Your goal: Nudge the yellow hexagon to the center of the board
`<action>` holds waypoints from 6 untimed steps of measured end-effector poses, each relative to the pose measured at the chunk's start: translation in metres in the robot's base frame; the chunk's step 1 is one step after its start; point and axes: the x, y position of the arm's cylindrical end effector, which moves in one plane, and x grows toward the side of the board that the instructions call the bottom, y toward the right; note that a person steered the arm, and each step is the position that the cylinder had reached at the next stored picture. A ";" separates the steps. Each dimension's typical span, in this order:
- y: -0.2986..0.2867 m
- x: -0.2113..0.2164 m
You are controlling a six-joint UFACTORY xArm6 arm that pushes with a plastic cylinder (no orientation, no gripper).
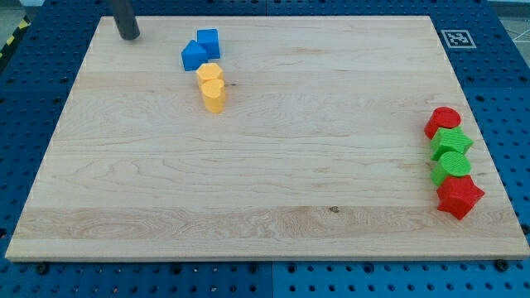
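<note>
My tip [128, 36], bare with nothing to clasp, stood apart up-left of the 2 touching yellow blocks, the upper probably the yellow hexagon [209, 72], so approach remained, then a push toward the board's [273, 190] center.

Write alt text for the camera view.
A wooden board holds two yellow blocks touching two blue blocks near the view's top left, with my tip further left, apart from them. Red and green blocks line the right edge.
</note>
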 end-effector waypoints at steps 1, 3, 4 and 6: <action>0.010 0.032; 0.039 0.086; 0.059 0.087; 0.095 0.091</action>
